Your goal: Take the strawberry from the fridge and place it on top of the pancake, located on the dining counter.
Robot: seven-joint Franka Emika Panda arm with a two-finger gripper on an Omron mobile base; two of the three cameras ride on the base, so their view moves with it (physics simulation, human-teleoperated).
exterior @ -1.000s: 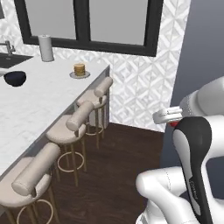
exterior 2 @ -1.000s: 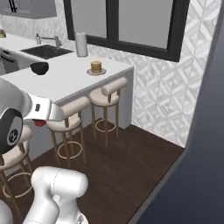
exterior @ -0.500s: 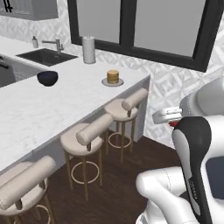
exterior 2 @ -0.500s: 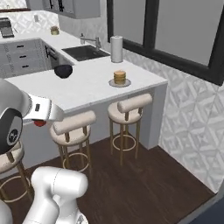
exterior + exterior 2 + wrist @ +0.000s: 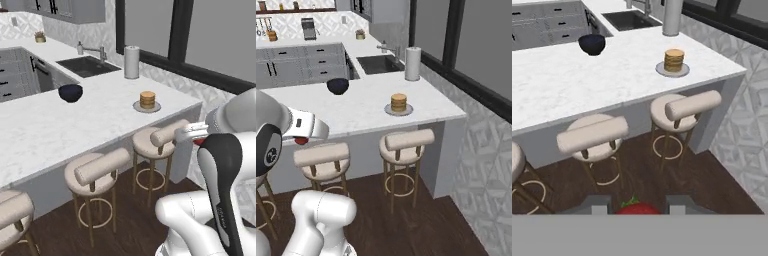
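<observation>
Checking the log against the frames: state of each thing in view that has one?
claw: shut on the strawberry
strawberry: held between the fingers, off the counter
pancake: stacked on its plate, nothing on top
plate: flat on the dining counter
bowl: upright on the counter
paper towel roll: standing upright beside the sink
</observation>
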